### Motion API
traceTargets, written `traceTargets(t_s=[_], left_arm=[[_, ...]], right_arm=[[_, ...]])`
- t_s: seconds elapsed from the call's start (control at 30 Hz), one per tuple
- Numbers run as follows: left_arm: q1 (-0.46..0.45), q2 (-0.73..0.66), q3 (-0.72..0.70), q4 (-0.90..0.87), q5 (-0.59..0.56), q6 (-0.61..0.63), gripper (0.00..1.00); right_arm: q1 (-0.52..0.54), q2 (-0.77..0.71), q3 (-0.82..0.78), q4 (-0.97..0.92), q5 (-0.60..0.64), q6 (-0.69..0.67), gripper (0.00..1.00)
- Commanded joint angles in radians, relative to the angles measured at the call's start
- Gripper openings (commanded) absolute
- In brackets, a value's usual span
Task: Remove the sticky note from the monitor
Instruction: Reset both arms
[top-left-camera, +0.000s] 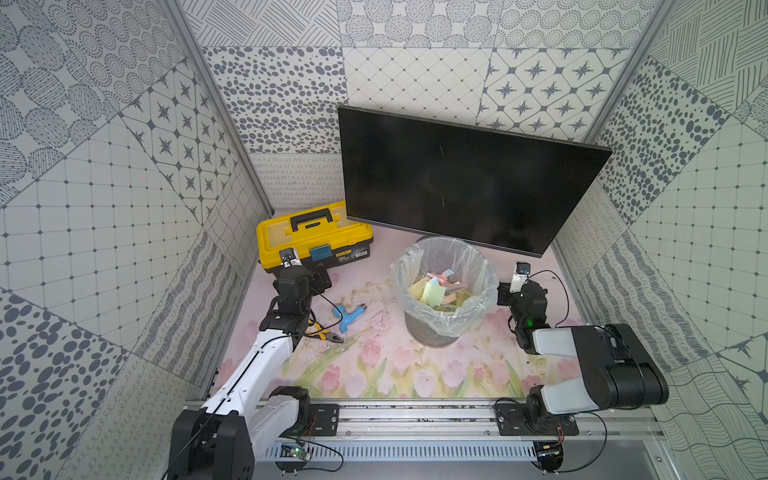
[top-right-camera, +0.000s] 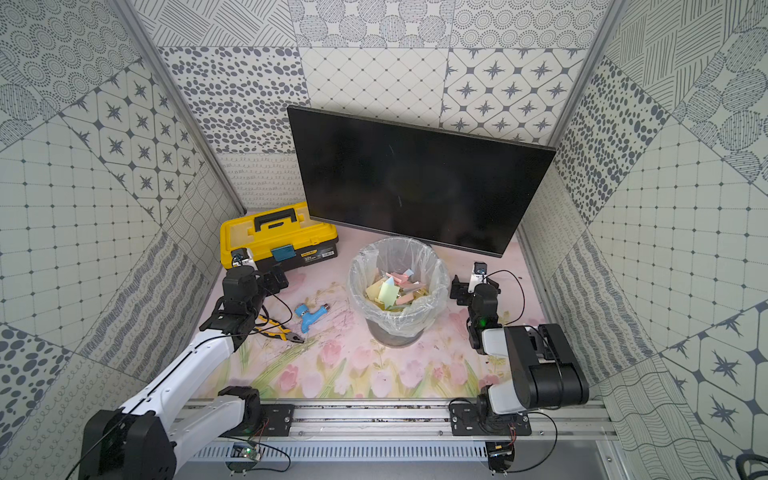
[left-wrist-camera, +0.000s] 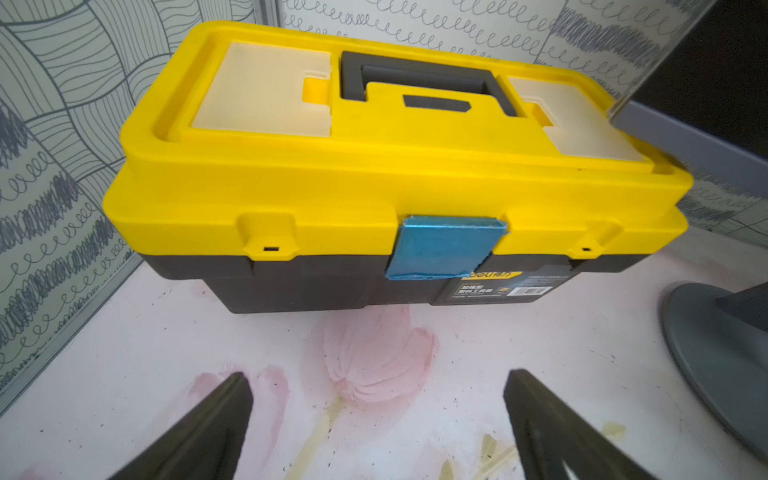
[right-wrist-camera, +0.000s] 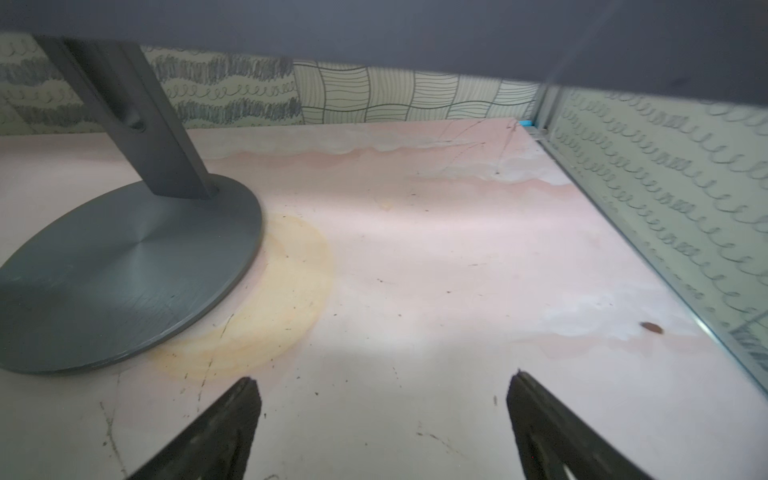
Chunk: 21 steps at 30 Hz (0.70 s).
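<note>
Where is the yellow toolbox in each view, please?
In a top view: yellow toolbox left of centre, beside monitor.
In a top view: yellow toolbox, same place.
Left wrist: yellow toolbox fills the middle.
Right wrist: not in it.
Shared landmark: the monitor, in all views.

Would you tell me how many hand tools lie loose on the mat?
2: pliers by the left arm, partly under it; a blue tool between pliers and bin. The arm may hide more.

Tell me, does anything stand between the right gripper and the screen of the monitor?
Nothing visible does. The right gripper, jaws open, sits low in front of the monitor, with only bare table between. The lined bin stands to its side, out of that path. No note shows on the screen.
</note>
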<state>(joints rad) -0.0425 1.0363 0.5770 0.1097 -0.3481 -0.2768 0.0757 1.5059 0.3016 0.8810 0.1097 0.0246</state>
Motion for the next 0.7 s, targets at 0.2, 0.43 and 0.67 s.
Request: traceTargets(t_s=[0.2,0.43,0.67], left_arm=[[0.036,-0.011,-0.092,0.088,0.004,0.029,1.0],[0.04,0.045,-0.157,0.255,0.029,0.115,1.0],[0.041,0.134,-0.207,0.432,0.065,0.152,0.99]], right_arm=[[-0.051,0.043,0.096,-0.024,-0.08,0.024,0.97],[-0.056,0.044,0.1,-0.032,-0.085,0.023,0.97],[-0.055,0.043,0.1,-0.033,-0.085,0.024,0.97]])
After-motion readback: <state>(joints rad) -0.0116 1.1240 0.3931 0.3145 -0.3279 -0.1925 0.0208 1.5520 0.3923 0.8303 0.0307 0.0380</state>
